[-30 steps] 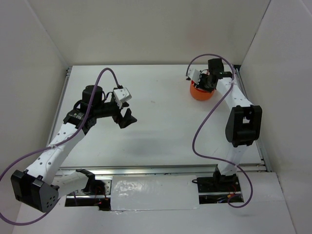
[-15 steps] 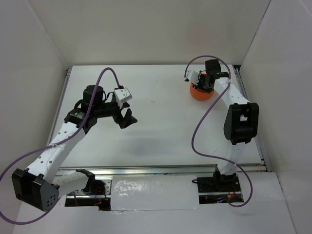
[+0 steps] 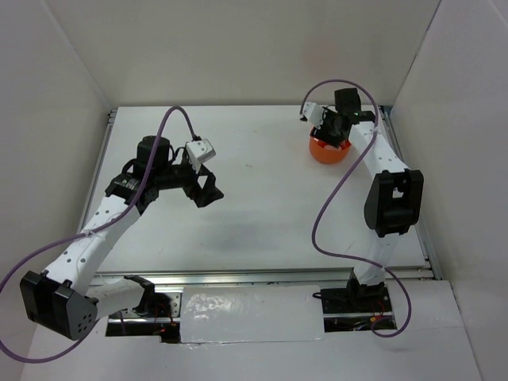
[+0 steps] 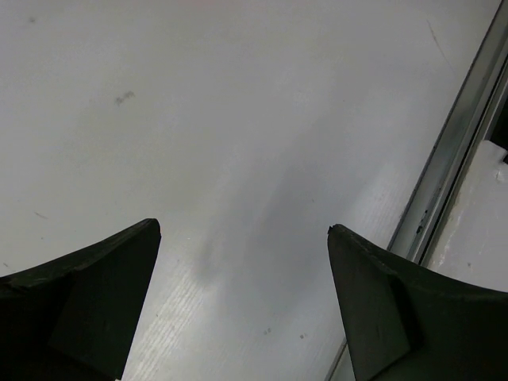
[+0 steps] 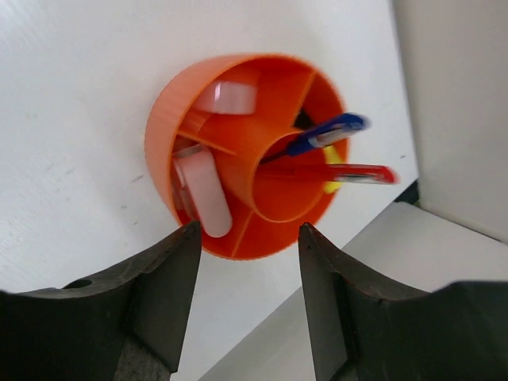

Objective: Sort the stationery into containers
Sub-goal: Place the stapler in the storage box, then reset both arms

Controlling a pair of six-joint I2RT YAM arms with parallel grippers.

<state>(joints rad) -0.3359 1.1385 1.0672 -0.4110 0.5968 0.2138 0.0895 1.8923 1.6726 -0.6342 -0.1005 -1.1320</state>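
- Right tool [image 5: 248, 228] hangs over the orange tub [image 5: 163, 119], far right of the desk [image 3: 262, 198], jaws apart, empty.
- Pink-and-white eraser [image 5: 202, 190] rests inside one compartment.
- Left tool [image 4: 242, 230] gapes wide, empty.
- Best to rise straight, clearing the pens [image 5: 349, 173].

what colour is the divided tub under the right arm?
The tub is bright orange; the right wrist view shows it best.

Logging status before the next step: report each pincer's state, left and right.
Left pincer: open, holding nothing.
Right pincer: open, empty, above the orange tub.
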